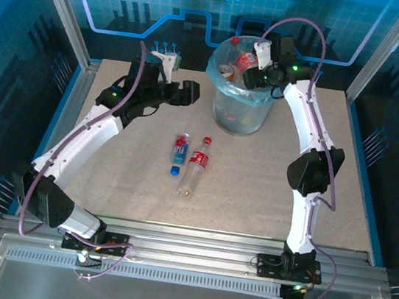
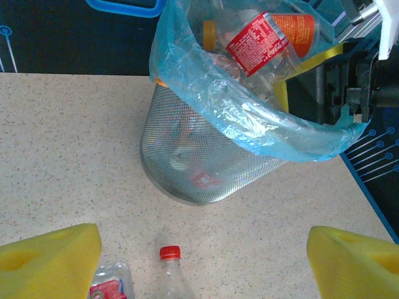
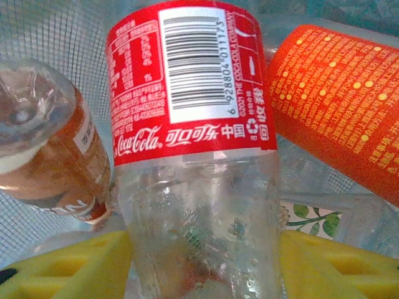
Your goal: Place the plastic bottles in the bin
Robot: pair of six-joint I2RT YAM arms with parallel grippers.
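Note:
The bin (image 1: pixel 240 114) stands at the back of the table, a grey mesh bucket (image 2: pixel 199 156) lined with a light-blue bag. My right gripper (image 1: pixel 255 62) hangs over its mouth, opening to let go of a clear bottle with a red label (image 3: pixel 193 124), still between both yellow pads (image 3: pixel 68 268). An orange-labelled bottle (image 3: pixel 343 99) and a brown-labelled one (image 3: pixel 56 156) lie inside behind it. Two bottles lie on the table: a red-capped one (image 1: pixel 196 165) and a smaller crushed one (image 1: pixel 179 149). My left gripper (image 2: pixel 202 255) hovers open between them and the bin, holding nothing.
Metal rails run along the table's sides and near edge. Blue enclosure walls stand behind and beside the table. Speckled table surface (image 1: pixel 253 194) lies open in front of the bin and right of the two bottles.

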